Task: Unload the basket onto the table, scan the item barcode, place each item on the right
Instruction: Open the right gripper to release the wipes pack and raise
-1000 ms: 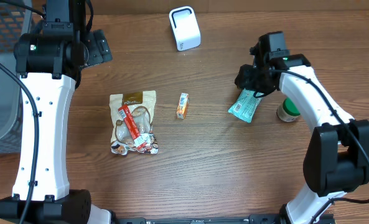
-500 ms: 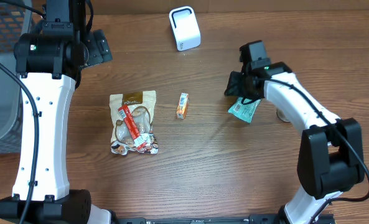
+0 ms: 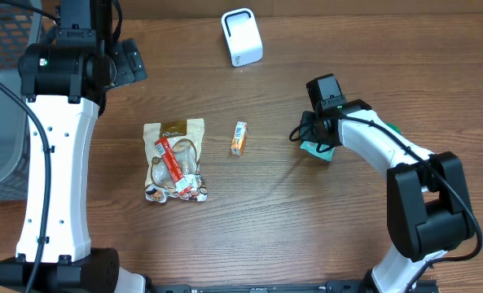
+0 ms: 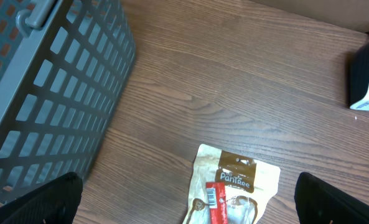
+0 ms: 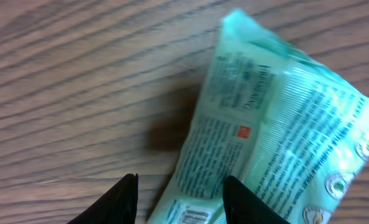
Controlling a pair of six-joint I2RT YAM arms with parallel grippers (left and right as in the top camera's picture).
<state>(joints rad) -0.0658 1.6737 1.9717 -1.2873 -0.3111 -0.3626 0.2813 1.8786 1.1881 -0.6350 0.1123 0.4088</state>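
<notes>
The right gripper (image 5: 178,182) stands about half open, low over the table (image 5: 60,74). Its two dark fingertips straddle the near corner of the teal packet (image 5: 277,124). The left fingertip (image 5: 123,198) has bare wood between it and the film, so I judge that nothing is clamped yet. The packet lies flat, printed side up. A pale patch at its lower corner, cut off by the frame edge, may be the barcode; I cannot tell for sure.

To do the grasp well, bring the jaws down square across that corner and close on the crimped edge rather than the puffy middle. The film looks slick and soft and could slide or fold. Pinch away from the printed patch so the fingers do not cover the code.

From above, the packet sits under the right arm, near the table's right side. The white scanner (image 3: 241,37) stands well apart, towards the far edge. The lift should therefore turn the coded face to the scanner's window and hold it flat.

The small orange carton (image 3: 239,137) and the brown snack pouch (image 3: 174,159) lie further left, out of that path. The left gripper (image 4: 187,180) hangs wide open above the pouch, beside the grey basket (image 4: 47,81).
</notes>
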